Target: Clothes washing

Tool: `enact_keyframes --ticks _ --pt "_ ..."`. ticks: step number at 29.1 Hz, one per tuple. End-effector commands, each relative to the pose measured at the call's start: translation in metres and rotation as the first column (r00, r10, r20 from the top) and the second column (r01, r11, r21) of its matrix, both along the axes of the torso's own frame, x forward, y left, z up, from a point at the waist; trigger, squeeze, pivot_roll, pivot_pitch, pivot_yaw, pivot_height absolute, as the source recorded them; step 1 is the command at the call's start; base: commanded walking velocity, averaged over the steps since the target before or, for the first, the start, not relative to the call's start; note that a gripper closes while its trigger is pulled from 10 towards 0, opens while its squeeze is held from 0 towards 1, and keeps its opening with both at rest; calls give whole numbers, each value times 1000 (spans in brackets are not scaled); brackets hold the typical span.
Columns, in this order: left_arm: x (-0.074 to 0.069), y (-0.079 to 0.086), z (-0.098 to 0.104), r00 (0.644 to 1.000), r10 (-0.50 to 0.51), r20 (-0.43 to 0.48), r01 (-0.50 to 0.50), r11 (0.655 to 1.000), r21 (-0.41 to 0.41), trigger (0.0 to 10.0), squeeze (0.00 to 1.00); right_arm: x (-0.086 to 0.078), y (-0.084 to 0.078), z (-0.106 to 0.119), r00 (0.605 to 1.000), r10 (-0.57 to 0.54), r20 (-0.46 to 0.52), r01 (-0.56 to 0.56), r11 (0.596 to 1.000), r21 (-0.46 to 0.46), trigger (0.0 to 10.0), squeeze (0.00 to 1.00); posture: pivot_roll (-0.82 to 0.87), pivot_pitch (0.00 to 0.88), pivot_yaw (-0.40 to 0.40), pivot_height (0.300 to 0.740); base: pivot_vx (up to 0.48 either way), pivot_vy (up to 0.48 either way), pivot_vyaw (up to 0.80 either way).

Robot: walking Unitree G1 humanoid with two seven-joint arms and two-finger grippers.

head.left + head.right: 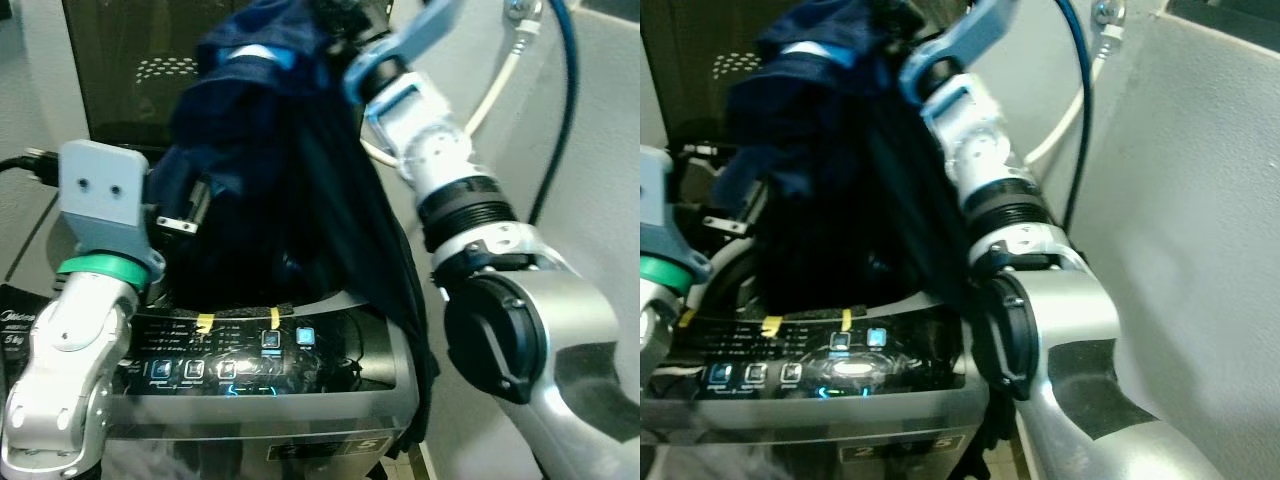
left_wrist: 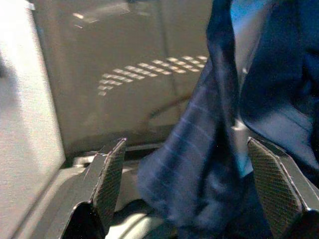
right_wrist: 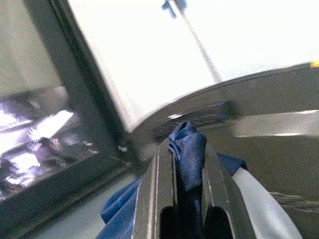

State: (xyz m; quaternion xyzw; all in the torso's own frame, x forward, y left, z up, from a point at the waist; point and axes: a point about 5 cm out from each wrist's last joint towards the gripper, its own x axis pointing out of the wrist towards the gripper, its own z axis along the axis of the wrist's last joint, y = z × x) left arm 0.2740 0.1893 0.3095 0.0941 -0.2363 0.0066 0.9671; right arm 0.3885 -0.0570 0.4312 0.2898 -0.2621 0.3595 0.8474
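dark garment held over the washer, not yet in the drum

our right gripper (image 3: 187,199) is clenched on a fold of the navy blue garment (image 1: 270,170); in the right wrist view a tuft of the cloth pokes up from between the two closed fingers. that arm is raised high, so the garment hangs from near the top of the head views in a long bunched mass, with a lighter blue band showing near its top.

our left gripper (image 2: 189,184) sits at the left side of the hanging cloth with its fingers (image 2: 110,174) spread wide; a fold of the fabric hangs between them, but we cannot see them pressing on it, so we judge this gripper released and only positioned to help.

outward from the cloth is the top-loading washing machine (image 1: 300,420). its lit control panel (image 1: 230,355) with glowing buttons runs along the front edge, and its raised lid (image 1: 130,60) stands behind the garment. one trailing edge of the garment drapes over the machine's right front corner and hangs down outside it.

as for progress, we judge the loading step to be under way: the garment is lifted over the opening but not released. what remains, as far as we can tell, is lowering it in, gathering the trailing edge, shutting the lid and starting a cycle.
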Motion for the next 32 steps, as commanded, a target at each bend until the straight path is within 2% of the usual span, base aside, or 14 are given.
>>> enact_keyframes --ticks 1,4,8,19,23,24,32 --pt "2 -2 -2 999 -25 -23 25 1000 -9 10000 0 -2 -5 4 999 -37 31 37 999 -15 10000 0 43 39 -49 740 0 0 0" --pt "6 -5 1 998 -66 -21 66 998 3 10000 0 5 -41 -16 978 -209 6 209 977 -49 10000 0 37 37 -36 740 0 0 0" --pt "8 -4 5 999 -41 -10 41 999 2 10000 0 1 -52 -24 968 -251 17 251 965 -77 10000 0 36 38 -28 740 0 0 0" --pt "6 -5 7 999 -46 -9 46 999 -18 10000 0 -8 -51 -36 971 -239 8 238 964 -119 10000 0 42 42 -39 740 0 0 0" --pt "6 -6 8 999 -49 -7 49 999 -22 10000 0 -10 -48 -34 974 -227 11 227 967 -119 10000 0 44 42 -41 740 0 277 0" --pt "5 -7 8 999 -51 -4 51 998 -24 10000 0 -13 -44 -25 977 -211 30 213 971 -107 10000 0 44 40 -45 740 0 277 0" --pt "3 -9 7 999 -53 -5 53 998 -24 10000 0 -15 -40 -18 981 -191 42 195 975 -104 10000 0 47 42 -51 740 0 283 0"
